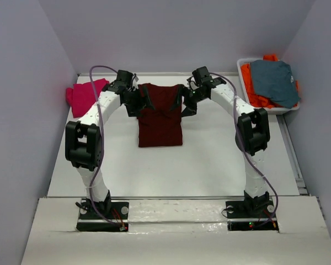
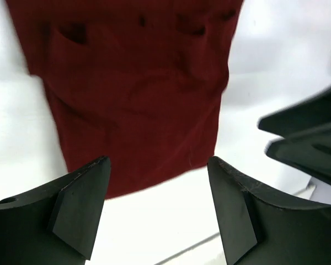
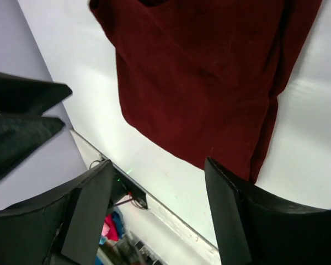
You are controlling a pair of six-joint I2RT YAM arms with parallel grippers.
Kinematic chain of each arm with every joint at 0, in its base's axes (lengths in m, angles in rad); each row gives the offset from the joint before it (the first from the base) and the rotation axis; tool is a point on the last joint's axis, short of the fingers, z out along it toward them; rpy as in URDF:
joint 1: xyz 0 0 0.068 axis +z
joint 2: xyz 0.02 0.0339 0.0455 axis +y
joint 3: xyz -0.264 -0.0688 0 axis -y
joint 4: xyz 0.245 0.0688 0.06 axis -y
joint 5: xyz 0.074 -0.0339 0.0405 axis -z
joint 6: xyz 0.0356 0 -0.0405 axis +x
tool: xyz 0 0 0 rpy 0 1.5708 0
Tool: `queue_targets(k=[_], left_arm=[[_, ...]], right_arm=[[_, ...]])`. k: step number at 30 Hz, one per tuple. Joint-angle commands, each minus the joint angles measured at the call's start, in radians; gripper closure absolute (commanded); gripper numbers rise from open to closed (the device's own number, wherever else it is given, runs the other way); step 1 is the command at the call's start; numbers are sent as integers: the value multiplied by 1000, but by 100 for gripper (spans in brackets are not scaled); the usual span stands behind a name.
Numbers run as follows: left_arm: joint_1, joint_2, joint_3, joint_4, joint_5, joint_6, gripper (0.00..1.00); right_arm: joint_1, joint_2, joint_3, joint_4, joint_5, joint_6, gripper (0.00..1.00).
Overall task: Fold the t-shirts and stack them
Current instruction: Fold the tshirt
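Note:
The dark maroon t-shirt [image 1: 160, 117] lies on the table at the middle back, folded into a narrow strip with its sleeves turned in. It fills the top of the left wrist view [image 2: 138, 83] and of the right wrist view [image 3: 204, 77]. My left gripper [image 1: 136, 104] is at the shirt's upper left edge; its jaws [image 2: 157, 212] are open and empty. My right gripper [image 1: 186, 104] is at the upper right edge, also open and empty [image 3: 157, 218]. The magenta-pink t-shirt [image 1: 84, 95] lies roughly folded at the far left by the wall.
A white tray [image 1: 244, 69] at the back right holds orange [image 1: 256, 94] and grey-blue [image 1: 275, 81] garments. Grey walls close in the table on the left, back and right. The table's front edge runs just ahead of the arm bases.

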Motion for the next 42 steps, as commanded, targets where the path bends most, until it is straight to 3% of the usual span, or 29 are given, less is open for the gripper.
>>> queue_targets(k=[1,5,11,22,42], left_arm=[[-48,8,-52,6,85,-8,18],[-57,64,-70,20,137,-25,19],[-85,93,-92,13,123,-28,20],[-94,171,-156,-46,123,-8,22],[-103,179,-192,-67,110,10,22]], right_arm=[[27,25,-58,93,-81,46,32],[27,97,-23,117,-128,59,66],[27,246,137,90,-161,62,85],[27,356,190,111,-176,76,87],[-114,453,401,148,-177,134,87]])
